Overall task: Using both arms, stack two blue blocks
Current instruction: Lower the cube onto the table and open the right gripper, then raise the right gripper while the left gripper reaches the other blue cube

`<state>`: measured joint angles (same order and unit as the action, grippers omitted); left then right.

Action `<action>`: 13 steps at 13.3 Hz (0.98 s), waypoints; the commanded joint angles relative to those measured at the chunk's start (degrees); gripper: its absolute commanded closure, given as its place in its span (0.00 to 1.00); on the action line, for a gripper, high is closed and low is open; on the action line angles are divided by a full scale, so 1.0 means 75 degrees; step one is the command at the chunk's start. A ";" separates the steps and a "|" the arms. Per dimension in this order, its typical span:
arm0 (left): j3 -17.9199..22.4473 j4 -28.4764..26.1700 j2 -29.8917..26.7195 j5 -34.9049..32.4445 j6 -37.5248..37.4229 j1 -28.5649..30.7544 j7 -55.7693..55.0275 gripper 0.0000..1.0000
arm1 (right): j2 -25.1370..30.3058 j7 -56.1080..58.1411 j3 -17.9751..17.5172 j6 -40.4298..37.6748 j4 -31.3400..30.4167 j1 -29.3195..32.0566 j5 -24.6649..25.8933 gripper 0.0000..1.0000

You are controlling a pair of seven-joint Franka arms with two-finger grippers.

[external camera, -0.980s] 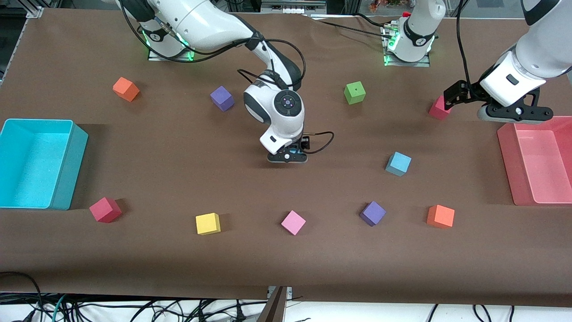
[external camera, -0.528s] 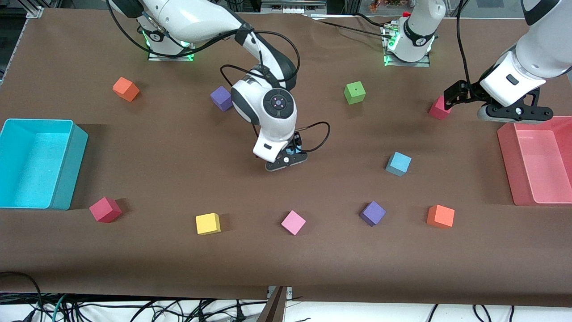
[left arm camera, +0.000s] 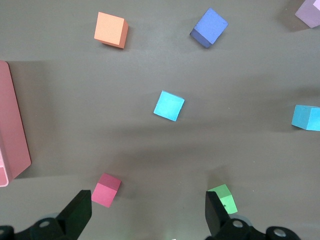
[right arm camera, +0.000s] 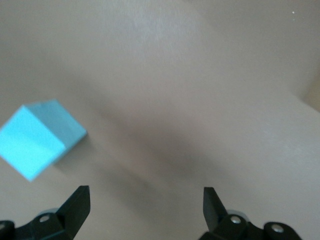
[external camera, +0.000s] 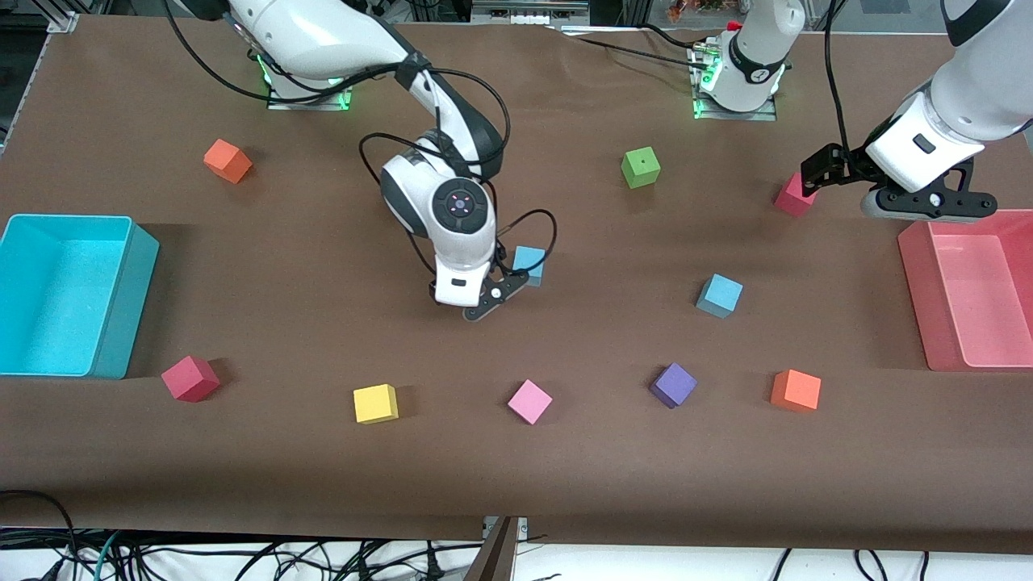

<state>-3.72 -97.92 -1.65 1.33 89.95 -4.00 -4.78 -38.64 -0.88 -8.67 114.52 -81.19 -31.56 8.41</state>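
Observation:
One blue block (external camera: pixel 529 265) sits on the brown table mid-way between the arms; it also shows in the right wrist view (right arm camera: pixel 37 140) and the left wrist view (left arm camera: pixel 306 117). The second blue block (external camera: pixel 719 294) sits toward the left arm's end and shows in the left wrist view (left arm camera: pixel 169 105). My right gripper (external camera: pixel 494 297) is open and empty, low over bare table right beside the first block; in its own view (right arm camera: pixel 145 207) only table lies between the fingers. My left gripper (external camera: pixel 825 173) is open and empty, up over a magenta cube (external camera: pixel 791 198), as its own view (left arm camera: pixel 147 215) shows.
A cyan bin (external camera: pixel 24 242) stands at the right arm's end, a pink bin (external camera: pixel 916 307) at the left arm's end. Loose cubes: orange (external camera: pixel 227 160), green (external camera: pixel 641 167), red (external camera: pixel 190 378), yellow (external camera: pixel 375 403), pink (external camera: pixel 529 401), purple (external camera: pixel 673 384), orange (external camera: pixel 796 390).
My right gripper, which stood down over the first blue block, has drawn off toward the right arm's end and left the block uncovered on the table. The left arm has not moved.

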 commanded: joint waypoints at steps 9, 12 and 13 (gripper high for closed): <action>-0.0032 0.0001 0.0267 -0.0072 -0.0544 -0.0041 -0.0007 0.00 | 0.2222 0.1185 -0.0039 0.5757 -0.5400 0.0611 -0.0161 0.00; -0.0055 -0.0069 0.0372 -0.0072 -0.0545 -0.0041 0.0063 0.00 | 0.2024 0.1114 -0.0051 0.7914 -0.6269 0.0611 -0.0161 0.00; -0.0079 -0.0197 0.0396 -0.0072 -0.0487 -0.0041 0.0075 0.00 | 0.1883 0.1067 -0.0062 0.8618 -0.6457 0.0611 -0.0161 0.00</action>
<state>-4.06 -98.44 1.19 1.33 86.45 -4.04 -4.78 -24.99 7.10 -8.68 171.43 -125.41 -27.37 8.10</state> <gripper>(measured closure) 0.000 0.000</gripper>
